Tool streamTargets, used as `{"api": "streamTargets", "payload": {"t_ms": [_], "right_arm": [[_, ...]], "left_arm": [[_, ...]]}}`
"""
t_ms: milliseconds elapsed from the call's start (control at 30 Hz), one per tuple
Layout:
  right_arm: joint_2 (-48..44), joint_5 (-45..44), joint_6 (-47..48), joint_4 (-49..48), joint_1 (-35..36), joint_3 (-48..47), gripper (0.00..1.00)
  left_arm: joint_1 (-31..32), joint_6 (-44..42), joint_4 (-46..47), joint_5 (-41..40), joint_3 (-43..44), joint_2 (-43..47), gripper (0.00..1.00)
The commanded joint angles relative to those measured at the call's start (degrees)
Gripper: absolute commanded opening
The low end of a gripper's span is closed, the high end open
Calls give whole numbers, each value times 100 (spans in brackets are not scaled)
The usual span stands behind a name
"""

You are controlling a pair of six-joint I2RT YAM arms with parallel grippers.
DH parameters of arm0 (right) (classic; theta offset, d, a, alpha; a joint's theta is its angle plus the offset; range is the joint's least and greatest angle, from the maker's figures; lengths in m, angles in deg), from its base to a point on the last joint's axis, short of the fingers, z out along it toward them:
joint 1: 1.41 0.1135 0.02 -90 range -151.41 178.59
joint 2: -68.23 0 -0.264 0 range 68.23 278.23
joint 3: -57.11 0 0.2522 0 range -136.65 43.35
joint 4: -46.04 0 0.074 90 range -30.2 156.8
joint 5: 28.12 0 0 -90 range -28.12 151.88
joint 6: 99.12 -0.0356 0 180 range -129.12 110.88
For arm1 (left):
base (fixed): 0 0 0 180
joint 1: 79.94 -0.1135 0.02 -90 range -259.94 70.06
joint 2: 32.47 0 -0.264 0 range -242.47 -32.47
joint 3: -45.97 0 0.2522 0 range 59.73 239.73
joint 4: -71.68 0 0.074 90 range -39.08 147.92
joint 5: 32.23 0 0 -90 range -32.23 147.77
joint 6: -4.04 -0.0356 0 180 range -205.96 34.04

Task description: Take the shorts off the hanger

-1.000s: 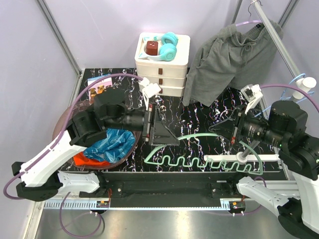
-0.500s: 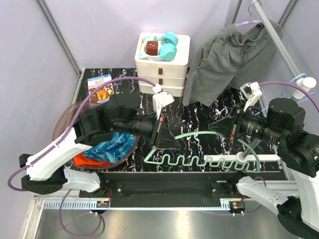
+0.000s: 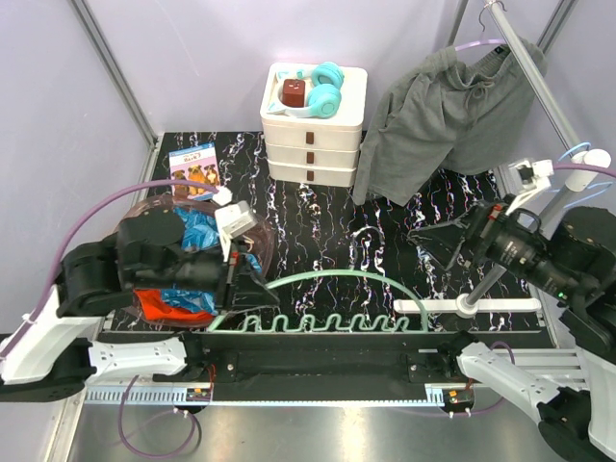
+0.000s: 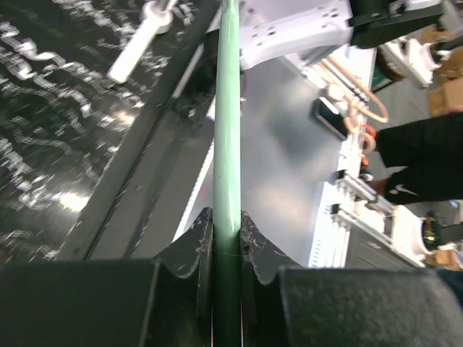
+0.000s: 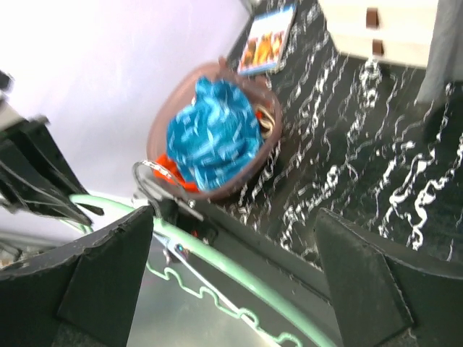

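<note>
My left gripper [image 3: 243, 285] [image 4: 226, 217] is shut on the left end of the mint-green hanger [image 3: 327, 276] [image 4: 228, 123], which is held bare in the air above the table's near edge. My right gripper [image 3: 445, 241] [image 5: 235, 253] is open above the right side of the table, clear of the hanger [image 5: 239, 269]. The blue patterned shorts [image 3: 197, 231] [image 5: 213, 137] and the orange shorts [image 3: 164, 306] [image 5: 170, 170] are heaped in a brown basket [image 5: 277, 134] at the left. The dark grey shorts [image 3: 433, 115] hang at the back right.
A white drawer stack [image 3: 313, 149] with teal headphones [image 3: 325, 87] stands at the back centre. A booklet [image 3: 192, 164] lies at the back left. A white rod [image 3: 481, 306] lies near the front right. A metal rail [image 3: 534, 67] slants down the right side.
My right gripper has opened, let go of the hanger and drawn back to the right. The left arm has pulled the hanger leftward and toward the near edge and is now shut on it.
</note>
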Motion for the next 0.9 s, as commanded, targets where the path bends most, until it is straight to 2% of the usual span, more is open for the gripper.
{"api": "streamTargets", "payload": {"t_ms": [0, 167, 267, 367, 433, 500, 533, 633, 767, 867], "right_arm": [[-110, -594, -288, -331, -9, -226, 100], [-241, -910, -534, -296, -18, -217, 100], [-347, -1059, -675, -208, -9, -331, 93], [-435, -1262, -763, -68, -9, -559, 74], [-531, -1534, -877, 64, -9, -805, 49], [-628, -1683, -1000, 108, -9, -894, 34], [-663, -1736, -1044, 117, -9, -955, 24], [-778, -1903, -1194, 222, -9, -1096, 10], [-900, -2167, -1282, 529, -9, -1359, 1], [-953, -2334, -1378, 784, -18, -1570, 0]], "left_arm": [[2, -259, -500, -1343, 214, 115, 0], [-6, -504, -134, -2341, 504, -121, 0], [-6, -890, 569, -2571, 618, -271, 0], [-33, -1321, 1246, -2659, 837, -491, 0], [-112, -1752, 1441, -2256, 1503, -1035, 0], [-121, -1998, 1415, -2088, 1856, -1544, 0], [-147, -2051, 1432, -2053, 2180, -1703, 0], [-269, -2262, 1458, -1746, 2909, -2544, 0], [-437, -2377, 1450, -1368, 3825, -3364, 0], [-463, -2368, 1642, -1061, 4441, -3909, 0]]}}
